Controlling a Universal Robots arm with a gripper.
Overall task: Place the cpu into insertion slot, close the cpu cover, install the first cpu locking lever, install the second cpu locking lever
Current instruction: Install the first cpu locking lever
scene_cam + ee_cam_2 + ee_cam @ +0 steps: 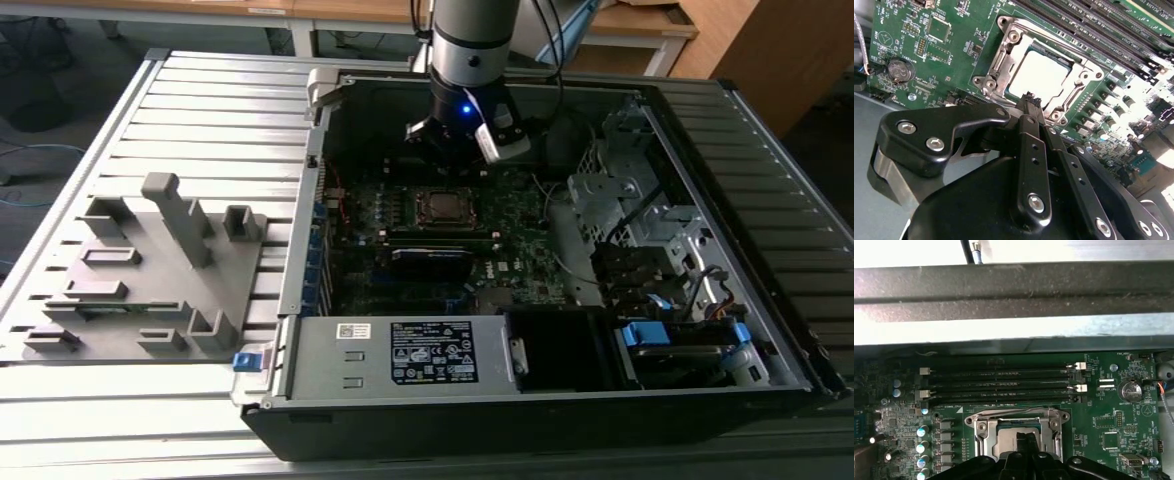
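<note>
The cpu lies in the insertion slot, its pale silvery face showing through the window of the cpu cover. The cover lies flat over it. In the first wrist view, the cpu sits inside the cover, and a thin wire lever runs along the socket's far edge. My gripper hangs just above the socket's near edge, shut with nothing between its fingers. In the exterior view the gripper hangs just behind the socket, inside the open computer case.
Long black memory slots run beside the socket, and a coin battery sits on the green board. The case walls, the power supply and the drive cage hem in the board. A grey fixture stands on the exterior view's left.
</note>
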